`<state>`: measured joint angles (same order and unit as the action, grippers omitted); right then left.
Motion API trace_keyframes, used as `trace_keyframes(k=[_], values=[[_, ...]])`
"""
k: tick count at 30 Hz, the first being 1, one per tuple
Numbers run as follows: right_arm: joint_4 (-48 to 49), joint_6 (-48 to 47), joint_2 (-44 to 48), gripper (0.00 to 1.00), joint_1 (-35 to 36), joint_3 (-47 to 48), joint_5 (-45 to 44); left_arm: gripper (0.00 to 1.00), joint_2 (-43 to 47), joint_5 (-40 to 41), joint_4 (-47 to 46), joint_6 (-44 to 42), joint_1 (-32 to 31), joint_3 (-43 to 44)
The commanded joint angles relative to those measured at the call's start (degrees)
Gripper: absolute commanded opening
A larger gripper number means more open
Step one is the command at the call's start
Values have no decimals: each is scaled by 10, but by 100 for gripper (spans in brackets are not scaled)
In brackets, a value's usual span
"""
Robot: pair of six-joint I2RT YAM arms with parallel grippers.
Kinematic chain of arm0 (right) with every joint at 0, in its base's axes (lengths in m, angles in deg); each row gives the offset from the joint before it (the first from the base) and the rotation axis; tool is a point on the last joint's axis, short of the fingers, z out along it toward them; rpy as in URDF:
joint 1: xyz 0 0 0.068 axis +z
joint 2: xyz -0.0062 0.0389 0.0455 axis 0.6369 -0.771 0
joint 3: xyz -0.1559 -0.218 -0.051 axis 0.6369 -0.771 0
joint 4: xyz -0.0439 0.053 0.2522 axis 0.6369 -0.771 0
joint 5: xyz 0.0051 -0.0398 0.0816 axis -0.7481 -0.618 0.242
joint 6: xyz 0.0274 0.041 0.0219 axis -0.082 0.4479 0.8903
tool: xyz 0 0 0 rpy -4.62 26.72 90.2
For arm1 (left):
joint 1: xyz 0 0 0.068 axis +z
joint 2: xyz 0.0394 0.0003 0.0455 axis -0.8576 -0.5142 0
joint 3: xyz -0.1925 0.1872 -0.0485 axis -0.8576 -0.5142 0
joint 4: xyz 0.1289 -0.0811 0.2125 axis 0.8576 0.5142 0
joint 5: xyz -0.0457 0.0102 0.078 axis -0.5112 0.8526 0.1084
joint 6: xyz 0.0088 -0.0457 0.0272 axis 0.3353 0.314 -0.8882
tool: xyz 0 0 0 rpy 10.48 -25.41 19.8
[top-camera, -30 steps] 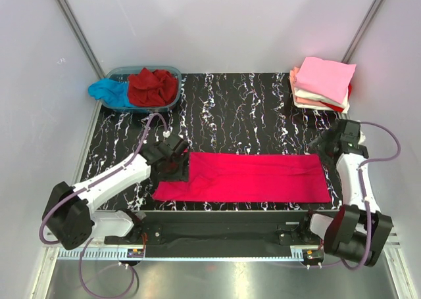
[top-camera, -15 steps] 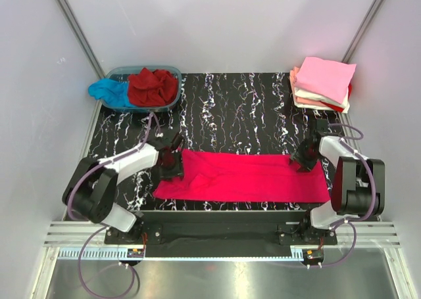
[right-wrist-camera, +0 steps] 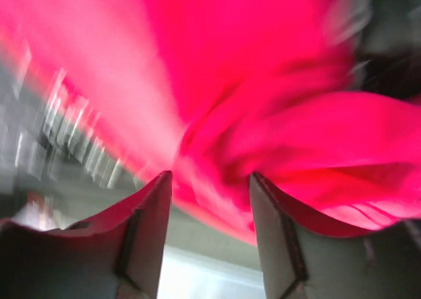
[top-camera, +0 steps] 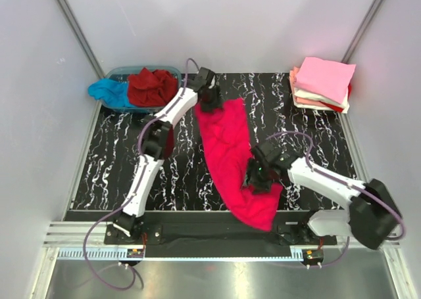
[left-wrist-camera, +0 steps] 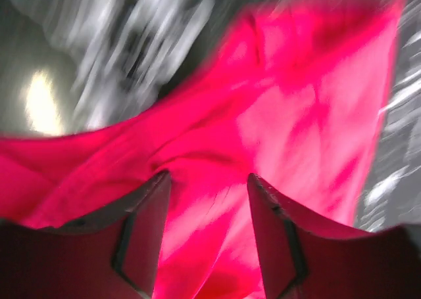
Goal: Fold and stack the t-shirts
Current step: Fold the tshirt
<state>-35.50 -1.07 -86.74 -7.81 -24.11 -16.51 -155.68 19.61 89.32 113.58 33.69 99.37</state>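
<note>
The left hand (top-camera: 210, 100) is open over one end of the bright pinkish-red cotton t-shirt (top-camera: 227, 141) just right of the clear blue-tinted plastic tub (top-camera: 141, 68). The right hand (top-camera: 258, 175), well away from that tub, is open over the other end. Between them the cloth lies on the black marbled bench (top-camera: 112, 161). Soft, light and limp, it likely needs taut corner or hem holds to fold flat.

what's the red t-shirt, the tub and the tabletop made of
The red t-shirt looks like soft matte knit, probably cotton: it drapes and bunches into folds. The tub looks like clear blue-tinted plastic: the dark red shirt inside shows through its wall. The tabletop is hard, smooth black with white marble-like veins, likely printed laminate, though stone can't be ruled out.
</note>
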Motion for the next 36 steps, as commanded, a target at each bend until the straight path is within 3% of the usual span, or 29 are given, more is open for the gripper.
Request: trace_keyframes(k=[1,3,5,7,10,13,18,21,23,24,25,26,32,36], values=[[-71,139,69,59,145,67,14,57,-73,-133,-58,12,11,158],[-113,134,83,62,193,133,9,71,-29,-208,-230,55,19,73],[-141,108,95,66,194,192,-4,99,10,-255,-314,75,21,17],[-188,90,99,70,195,229,-93,99,24,-285,-348,86,20,46],[-208,35,85,72,156,281,-168,99,83,-255,-294,56,24,48],[-184,-63,39,70,63,331,-138,99,196,-220,-266,28,44,-17],[-136,-152,-82,70,-15,424,-156,99,361,-118,-89,-56,63,-36],[-126,-193,-189,69,-27,510,-153,99,466,-93,-45,-75,62,-134],[-136,-212,-283,69,-27,585,-149,99,581,-64,-56,-72,57,-278],[-164,-216,-318,68,-27,616,-158,99,628,-59,-106,-72,55,-340],[-185,-222,-352,67,-27,678,-168,99,671,-48,-127,-67,55,-448],[-198,-225,-410,66,-27,701,-175,99,745,-38,-138,-64,55,-488],[-228,-243,-562,65,-27,830,-196,99,919,30,-30,-107,55,-633],[-243,-245,-624,64,-26,877,-174,99,1023,44,-32,-98,55,-715]])
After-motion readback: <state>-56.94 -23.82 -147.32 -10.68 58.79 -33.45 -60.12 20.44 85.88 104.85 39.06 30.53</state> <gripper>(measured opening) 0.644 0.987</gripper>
